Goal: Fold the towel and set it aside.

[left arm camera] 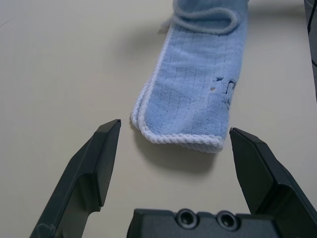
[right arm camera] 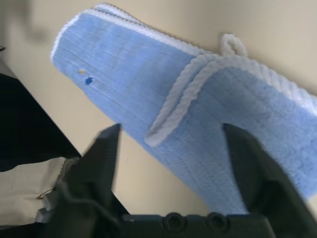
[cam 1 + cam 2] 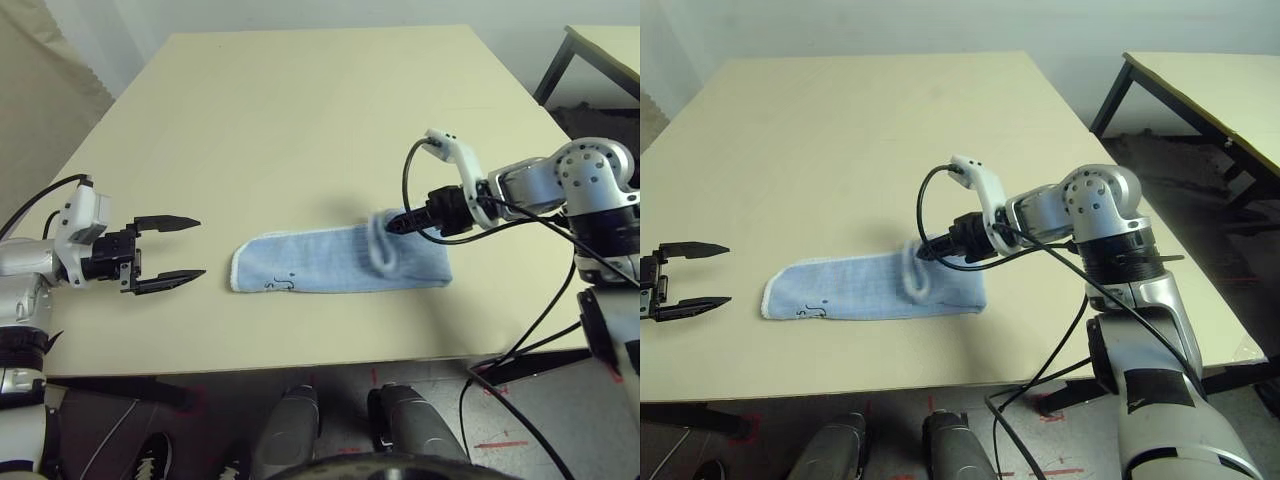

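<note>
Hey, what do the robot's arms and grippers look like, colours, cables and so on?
Both arms are silver metal with rounded joints. Each ends in a gripper of two black, flat, tapering fingers: the left gripper and the right gripper. A white camera bracket sits on each wrist, and black cables loop along both arms.

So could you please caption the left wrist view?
Open left gripper faces the folded blue towel.
</note>
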Tool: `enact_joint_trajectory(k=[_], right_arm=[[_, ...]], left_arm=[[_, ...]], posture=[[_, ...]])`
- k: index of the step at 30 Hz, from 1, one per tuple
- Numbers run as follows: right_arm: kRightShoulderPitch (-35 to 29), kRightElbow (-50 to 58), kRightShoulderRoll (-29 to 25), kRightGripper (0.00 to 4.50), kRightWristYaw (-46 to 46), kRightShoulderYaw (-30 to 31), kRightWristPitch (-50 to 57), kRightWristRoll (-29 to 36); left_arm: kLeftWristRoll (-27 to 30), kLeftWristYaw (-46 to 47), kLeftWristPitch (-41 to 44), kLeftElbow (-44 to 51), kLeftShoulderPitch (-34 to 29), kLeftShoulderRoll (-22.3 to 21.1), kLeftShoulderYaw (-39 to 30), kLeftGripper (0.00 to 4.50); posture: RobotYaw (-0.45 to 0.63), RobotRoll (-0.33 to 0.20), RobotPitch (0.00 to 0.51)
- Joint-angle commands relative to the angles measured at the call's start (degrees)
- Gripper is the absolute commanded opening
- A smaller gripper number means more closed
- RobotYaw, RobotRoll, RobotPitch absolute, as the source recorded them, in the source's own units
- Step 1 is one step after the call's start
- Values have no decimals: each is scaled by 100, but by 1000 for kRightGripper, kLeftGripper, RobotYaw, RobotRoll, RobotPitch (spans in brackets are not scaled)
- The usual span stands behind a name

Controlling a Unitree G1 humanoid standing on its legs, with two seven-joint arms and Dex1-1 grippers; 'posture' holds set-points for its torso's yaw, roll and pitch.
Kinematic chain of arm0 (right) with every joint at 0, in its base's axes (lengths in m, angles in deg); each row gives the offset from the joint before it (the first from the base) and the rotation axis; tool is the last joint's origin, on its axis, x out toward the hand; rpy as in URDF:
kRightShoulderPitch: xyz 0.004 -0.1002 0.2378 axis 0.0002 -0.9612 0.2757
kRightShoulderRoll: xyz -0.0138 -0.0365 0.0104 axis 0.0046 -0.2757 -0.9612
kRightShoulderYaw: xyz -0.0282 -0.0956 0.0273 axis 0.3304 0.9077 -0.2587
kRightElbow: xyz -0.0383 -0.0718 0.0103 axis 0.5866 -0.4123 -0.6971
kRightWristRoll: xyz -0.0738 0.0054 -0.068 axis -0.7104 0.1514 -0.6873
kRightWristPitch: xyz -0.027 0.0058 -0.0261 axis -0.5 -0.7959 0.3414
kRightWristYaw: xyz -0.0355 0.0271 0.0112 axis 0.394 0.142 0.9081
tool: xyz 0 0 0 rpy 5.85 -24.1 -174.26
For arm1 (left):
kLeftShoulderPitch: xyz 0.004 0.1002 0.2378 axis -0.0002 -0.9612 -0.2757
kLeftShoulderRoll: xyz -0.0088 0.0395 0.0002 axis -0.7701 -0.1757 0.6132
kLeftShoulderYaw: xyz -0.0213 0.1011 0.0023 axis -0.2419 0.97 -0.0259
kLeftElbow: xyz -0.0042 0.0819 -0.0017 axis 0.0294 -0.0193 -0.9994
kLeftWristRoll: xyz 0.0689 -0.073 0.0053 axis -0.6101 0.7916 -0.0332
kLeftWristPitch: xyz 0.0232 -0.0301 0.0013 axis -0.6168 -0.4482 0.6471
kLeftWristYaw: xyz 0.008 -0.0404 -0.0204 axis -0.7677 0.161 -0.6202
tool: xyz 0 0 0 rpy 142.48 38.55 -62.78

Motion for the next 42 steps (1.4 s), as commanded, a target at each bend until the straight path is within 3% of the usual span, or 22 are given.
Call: enact_joint_trajectory(k=[1, 3, 6, 9, 13, 20, 25, 33, 42], right_arm=[[-104, 262, -192, 4452, -42, -119, 81, 254], [-209, 611, -195, 4452, 26, -297, 22, 24], [-728, 1571, -385, 4452, 363, -238, -1010, -940], [-1530, 2463, -303, 4029, 909, -416, -2321, -1581], [-2314, 3225, -61, 2604, 1455, -729, -3427, -2003], [-3368, 3242, 539, 113, 1739, -710, -5173, -3275], [-3948, 3011, 418, 50, 2407, 61, -6196, -4505], [-4459, 2757, 652, 50, 3281, 320, -7283, -5062], [-4312, 1984, 638, 50, 3353, 840, -6990, -5996]], left_arm=[[-66, -42, -46, -98, 36, -36, 23, 4500], [-70, -42, -57, -125, 62, -42, 35, 4500], [-76, -42, -66, -138, 82, -30, 47, 4500], [-80, -42, -61, -112, 66, 2, 34, 4500], [-71, -42, -32, -74, 20, 15, -36, 4500], [-82, -42, 36, -37, 35, -17, -80, 4500], [-102, -41, 55, -25, 67, -30, -94, 4500], [-139, -40, 75, -13, 73, -51, -109, 4500], [-153, -17, 115, 110, 37, -41, -137, 4500]], posture=[[89, 0, 72], [90, 0, 72], [89, 0, 72], [89, 0, 73], [87, 0, 73], [86, 0, 72], [85, 0, 75], [85, 0, 78], [91, 0, 80]])
